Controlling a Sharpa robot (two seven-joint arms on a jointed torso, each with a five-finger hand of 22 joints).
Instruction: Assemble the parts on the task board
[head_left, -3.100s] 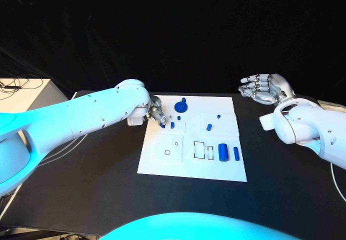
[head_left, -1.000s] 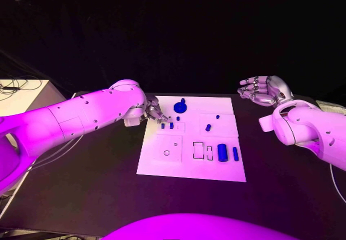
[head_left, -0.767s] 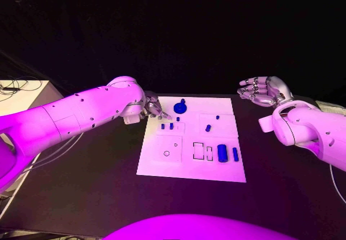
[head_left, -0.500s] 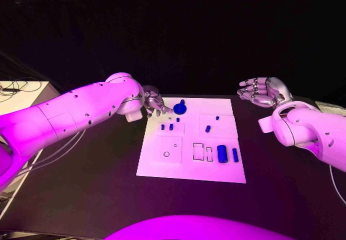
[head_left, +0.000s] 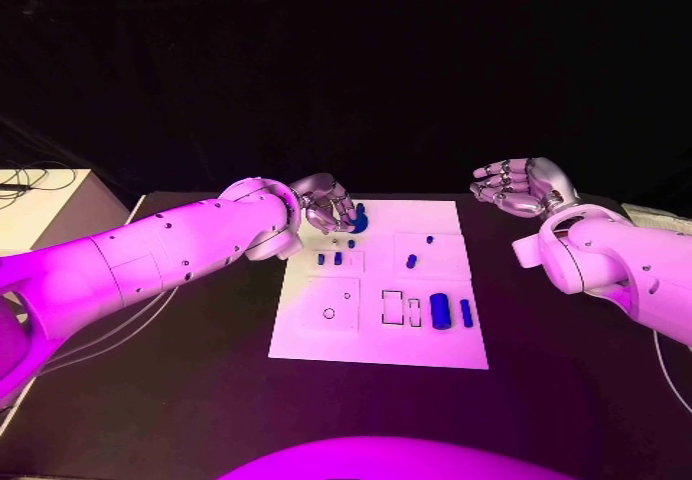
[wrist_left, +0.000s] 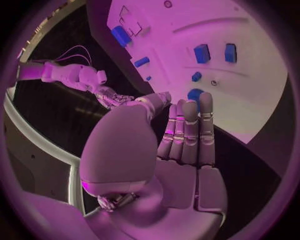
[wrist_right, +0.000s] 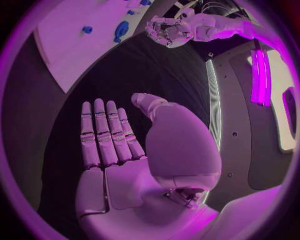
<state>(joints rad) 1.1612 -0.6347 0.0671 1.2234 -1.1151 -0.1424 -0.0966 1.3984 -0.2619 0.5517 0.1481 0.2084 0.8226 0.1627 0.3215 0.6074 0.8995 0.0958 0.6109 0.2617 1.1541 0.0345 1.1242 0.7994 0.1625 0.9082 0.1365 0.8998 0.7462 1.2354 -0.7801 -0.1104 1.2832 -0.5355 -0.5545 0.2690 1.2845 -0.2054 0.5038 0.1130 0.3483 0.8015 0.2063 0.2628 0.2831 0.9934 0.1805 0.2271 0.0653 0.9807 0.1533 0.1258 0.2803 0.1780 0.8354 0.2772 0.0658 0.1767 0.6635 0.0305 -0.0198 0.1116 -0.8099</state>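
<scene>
- Right now our left hand (head_left: 329, 203) hovers over the far left corner of the task board (head_left: 325, 335), fingers held straight and close together with the thumb alongside, as the left wrist view (wrist_left: 164, 150) shows; nothing is pinched or gripped in it.
- Just beyond those fingertips stands the round blue part (head_left: 358, 216), the piece nearest the board's far edge. In the left wrist view it (wrist_left: 194, 94) peeks out right past the fingertips, so we judge it lies straight ahead of the hand, and almost under it.
- Further toward the board's near edge we see two small blue pegs (head_left: 329, 258) side by side, a tiny peg (head_left: 352, 242) between them and the round part, and one slanted blue piece (head_left: 411, 261) near the board's middle.
- Toward the board's near right sit a thick blue cylinder (head_left: 440, 311) and a thin blue bar (head_left: 466, 312), both with their long axes running from the board's near edge to its far edge, next to two outlined rectangular slots (head_left: 394, 307).
- Our right hand (head_left: 519, 185) is held up off the board, well beyond its far right corner, fingers loosely curled in the head view and flat and empty in the right wrist view (wrist_right: 119, 150).
- We reckon the left hand is far nearer the round part, so the next grasp falls to it.
</scene>
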